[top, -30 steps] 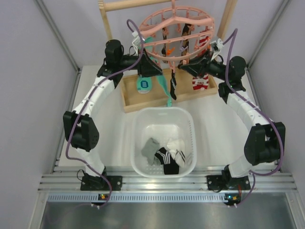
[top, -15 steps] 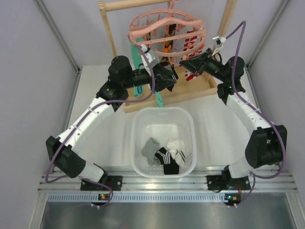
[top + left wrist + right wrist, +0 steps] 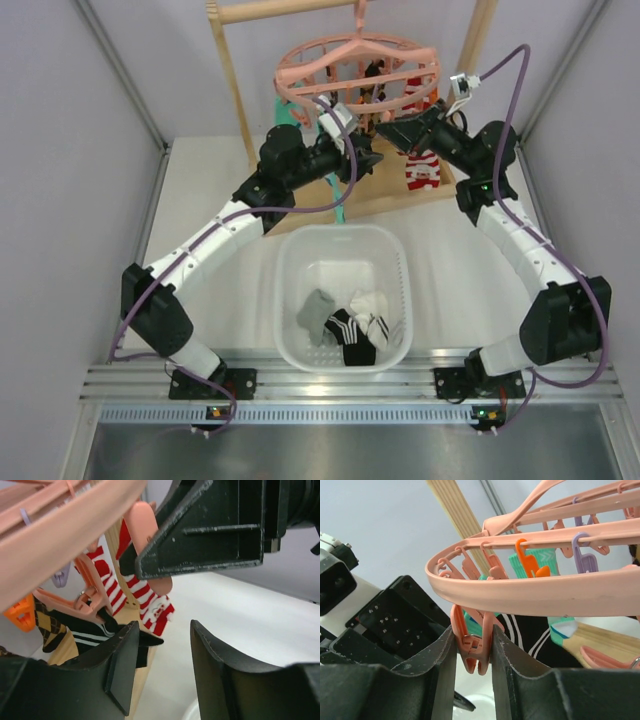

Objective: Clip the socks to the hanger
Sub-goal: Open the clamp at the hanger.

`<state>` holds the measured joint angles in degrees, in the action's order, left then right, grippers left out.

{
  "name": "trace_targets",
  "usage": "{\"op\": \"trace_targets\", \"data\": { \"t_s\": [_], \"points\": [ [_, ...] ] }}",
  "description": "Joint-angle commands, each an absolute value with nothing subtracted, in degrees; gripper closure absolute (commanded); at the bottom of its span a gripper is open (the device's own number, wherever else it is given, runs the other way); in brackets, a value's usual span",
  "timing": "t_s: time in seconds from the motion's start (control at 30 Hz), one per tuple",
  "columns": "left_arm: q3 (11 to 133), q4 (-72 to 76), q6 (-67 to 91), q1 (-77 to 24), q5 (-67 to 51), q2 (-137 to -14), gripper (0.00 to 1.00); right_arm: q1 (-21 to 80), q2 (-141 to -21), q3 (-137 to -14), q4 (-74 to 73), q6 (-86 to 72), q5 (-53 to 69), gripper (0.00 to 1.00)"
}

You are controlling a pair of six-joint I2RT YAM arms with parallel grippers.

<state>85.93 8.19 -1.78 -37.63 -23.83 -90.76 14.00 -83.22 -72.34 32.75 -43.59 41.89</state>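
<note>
The pink hanger (image 3: 355, 62) hangs from the wooden rack. My right gripper (image 3: 388, 130) is shut on one of its pink clip pegs (image 3: 472, 647), squeezing it between both fingers just under the outer ring (image 3: 535, 597). My left gripper (image 3: 367, 152) is close beside it, open with nothing between its fingers (image 3: 164, 626). A black sock with white stripes (image 3: 87, 630) hangs from a peg just left of my left fingers and shows behind the squeezed peg (image 3: 530, 630). More socks lie in the basket: a black striped one (image 3: 350, 338), a grey one (image 3: 317, 312) and a white one (image 3: 375, 305).
The white basket (image 3: 288, 255) stands mid-table between the arms. The wooden rack (image 3: 228, 70) has a tray-like base (image 3: 300, 205) behind the basket. A red-and-white striped sock (image 3: 423, 168) and a teal sock (image 3: 342, 208) hang below the hanger. Side walls stand close by.
My left arm has swung right and forward, bringing its gripper beside the right one, and its jaws have widened slightly. The hanger has swung. The right gripper has stayed shut on the peg.
</note>
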Motion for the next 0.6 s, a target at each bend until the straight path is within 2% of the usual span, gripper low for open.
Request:
{"op": "trace_targets", "data": {
  "t_s": [0.0,0.57],
  "points": [
    [86.05,15.82,-1.14,-37.71,-21.44,-90.62,0.5,15.47,-80.51,-71.63,34.01,-44.3,38.76,1.0],
    [85.34,21.44,-1.32,-37.71,-17.75,-92.37,0.51,17.4,-80.16,-70.49,34.28,-43.77,38.5,1.0]
  ]
}}
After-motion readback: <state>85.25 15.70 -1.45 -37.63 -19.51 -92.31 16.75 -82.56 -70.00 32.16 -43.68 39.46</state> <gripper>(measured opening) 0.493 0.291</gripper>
